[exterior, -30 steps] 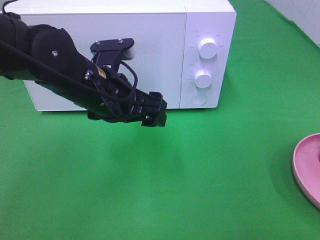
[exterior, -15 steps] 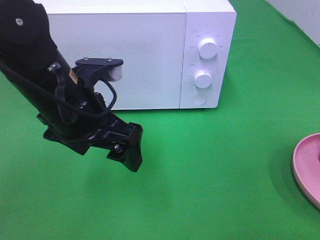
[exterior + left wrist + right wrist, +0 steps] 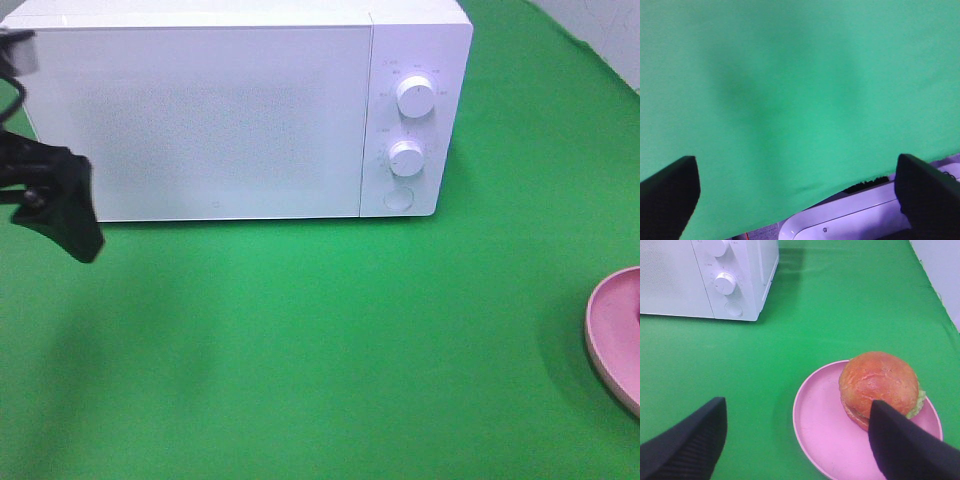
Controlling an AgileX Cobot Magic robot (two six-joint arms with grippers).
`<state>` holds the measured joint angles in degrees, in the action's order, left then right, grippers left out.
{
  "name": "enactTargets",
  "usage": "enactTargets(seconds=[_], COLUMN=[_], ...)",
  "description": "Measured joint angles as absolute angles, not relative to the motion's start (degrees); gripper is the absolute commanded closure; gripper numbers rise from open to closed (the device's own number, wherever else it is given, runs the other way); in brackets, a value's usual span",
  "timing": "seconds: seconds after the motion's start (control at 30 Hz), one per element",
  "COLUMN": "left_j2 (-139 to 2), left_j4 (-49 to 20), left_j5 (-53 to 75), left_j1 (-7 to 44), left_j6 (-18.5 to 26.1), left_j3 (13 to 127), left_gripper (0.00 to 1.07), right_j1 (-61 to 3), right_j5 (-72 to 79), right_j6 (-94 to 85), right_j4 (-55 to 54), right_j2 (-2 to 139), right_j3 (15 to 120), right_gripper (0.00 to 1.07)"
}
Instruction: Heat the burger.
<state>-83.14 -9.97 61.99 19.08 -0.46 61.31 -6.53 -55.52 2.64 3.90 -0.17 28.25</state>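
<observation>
We are holding our left gripper (image 3: 795, 192) wide open and empty over the green cloth (image 3: 330, 330), and our right gripper (image 3: 797, 432) is gaping too, gripping nothing. The burger (image 3: 879, 388) is sitting on the pink plate (image 3: 822, 432), apparently off-centre, well apart from the closed white microwave (image 3: 240, 110).
</observation>
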Motion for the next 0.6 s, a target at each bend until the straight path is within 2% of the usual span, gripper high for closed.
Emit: enactTargets(seconds=[0.03,0.07,0.1,0.13,0.17,0.23,0.3,0.53,0.6], left_j2=[-83.1,-81.6,-81.6,-80.1,-80.1,-76.9,-75.1,-68.6,-61.8], left_j4=[-10.0,-8.9,-8.9,-7.6,-7.6,-5.6,-5.3,-5.3,-5.0], left_j5=[62.0,63.3,63.3,65.1,65.1,68.5,68.9,69.0,68.7], left_j1=[19.1,15.6,15.6,12.0,12.0,6.5,4.6,2.3,2.3], left_j6=[-0.5,-0.3,-0.3,-0.3,-0.3,0.0,0.0,0.0,0.0], left_j3=[61.3,61.3,61.3,61.3,61.3,61.3,61.0,57.2,51.8], left_gripper=[0.08,0.08,0.08,0.08,0.08,0.08,0.08,0.08,0.08], right_j1=[-6.5,-6.5,-6.5,-6.5,-6.5,-6.5,-6.5,-6.5,-6.5], right_j5=[-55.5,-55.5,-55.5,-55.5,-55.5,-55.5,-55.5,-55.5,-55.5], right_j6=[2.6,2.6,2.6,2.6,2.6,2.6,2.6,2.6,2.6], right_j4=[3.9,3.9,3.9,3.9,3.9,3.9,3.9,3.9,3.9], right_j2=[-0.2,-0.2,-0.2,-0.2,-0.2,-0.2,-0.2,-0.2,-0.2], right_j3=[28.2,28.2,28.2,28.2,28.2,28.2,28.2,28.2,28.2], right_gripper=[0.32,0.32,0.32,0.32,0.32,0.32,0.32,0.32,0.32])
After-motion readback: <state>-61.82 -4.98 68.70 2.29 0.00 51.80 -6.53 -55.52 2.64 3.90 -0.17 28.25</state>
